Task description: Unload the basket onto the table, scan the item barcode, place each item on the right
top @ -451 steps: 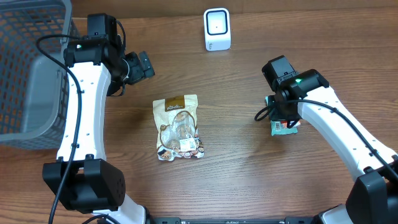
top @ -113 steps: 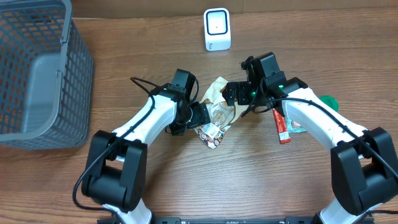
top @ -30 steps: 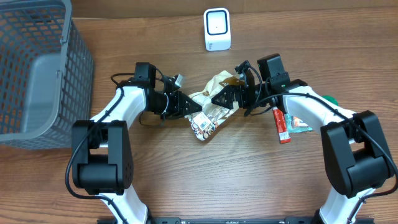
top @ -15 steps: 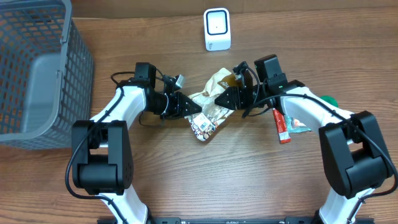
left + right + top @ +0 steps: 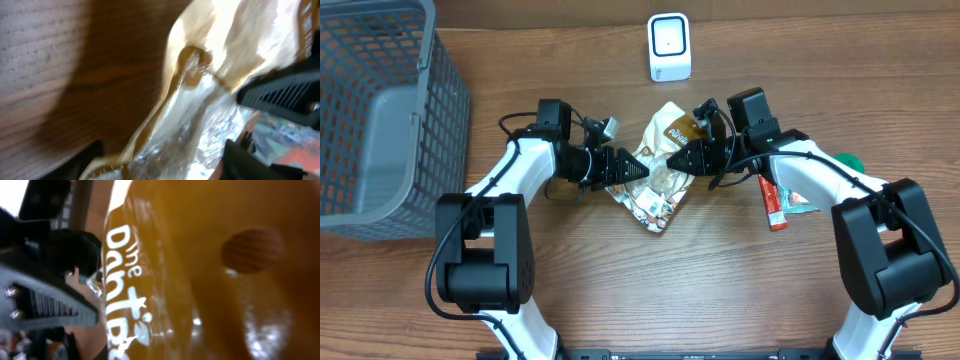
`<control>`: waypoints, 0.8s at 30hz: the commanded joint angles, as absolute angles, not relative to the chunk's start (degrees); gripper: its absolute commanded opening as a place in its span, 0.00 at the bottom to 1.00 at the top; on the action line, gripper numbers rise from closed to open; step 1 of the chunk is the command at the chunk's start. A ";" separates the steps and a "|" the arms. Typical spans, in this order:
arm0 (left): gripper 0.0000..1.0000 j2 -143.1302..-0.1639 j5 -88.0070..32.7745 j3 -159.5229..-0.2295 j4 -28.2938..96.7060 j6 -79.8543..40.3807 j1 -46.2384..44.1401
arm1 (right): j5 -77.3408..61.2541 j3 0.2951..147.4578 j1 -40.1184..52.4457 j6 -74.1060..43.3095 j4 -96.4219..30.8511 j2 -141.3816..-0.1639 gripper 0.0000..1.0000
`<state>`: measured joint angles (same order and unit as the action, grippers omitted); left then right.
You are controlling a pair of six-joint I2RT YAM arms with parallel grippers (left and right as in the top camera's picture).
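You're mid hand-over, by my judgement. The snack bag point(image 5: 658, 178) hangs crumpled at mid-frame, between the two arms. Your right end effector point(image 5: 682, 158) pinches its upper edge. Your left end effector point(image 5: 628, 170) looks spread, with a finger on either side of the film. Both arms reach inward, their tips facing each other. Next, carry the bag up-frame and turn its barcode toward the scanner point(image 5: 669, 47).
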<state>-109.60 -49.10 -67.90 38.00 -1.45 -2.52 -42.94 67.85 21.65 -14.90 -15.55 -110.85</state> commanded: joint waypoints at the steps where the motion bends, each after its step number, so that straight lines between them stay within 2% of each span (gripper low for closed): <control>1: 0.80 -109.71 -50.83 -69.25 36.93 -1.39 -2.55 | -43.13 67.94 22.37 -14.50 -15.49 -110.48 0.10; 4: 0.91 -109.69 -50.09 -71.07 37.58 -1.39 -1.85 | -43.13 67.94 22.39 -12.60 -15.49 -109.95 0.09; 6: 0.93 -109.69 -48.45 -73.12 38.65 -1.74 -0.99 | -43.09 67.94 22.39 -8.12 -15.62 -108.92 0.07; 9: 0.95 -109.69 -45.63 -77.23 41.32 -1.96 0.80 | -42.26 67.94 22.39 -2.39 -15.66 -106.96 0.04; 17: 0.93 -109.69 -41.39 -88.31 48.38 -4.67 7.20 | -41.63 67.99 22.39 9.47 -10.79 -105.10 0.04; 24: 0.98 -109.71 -32.97 -89.36 48.66 -9.47 10.52 | -44.93 72.53 23.24 16.12 -6.85 -104.88 0.04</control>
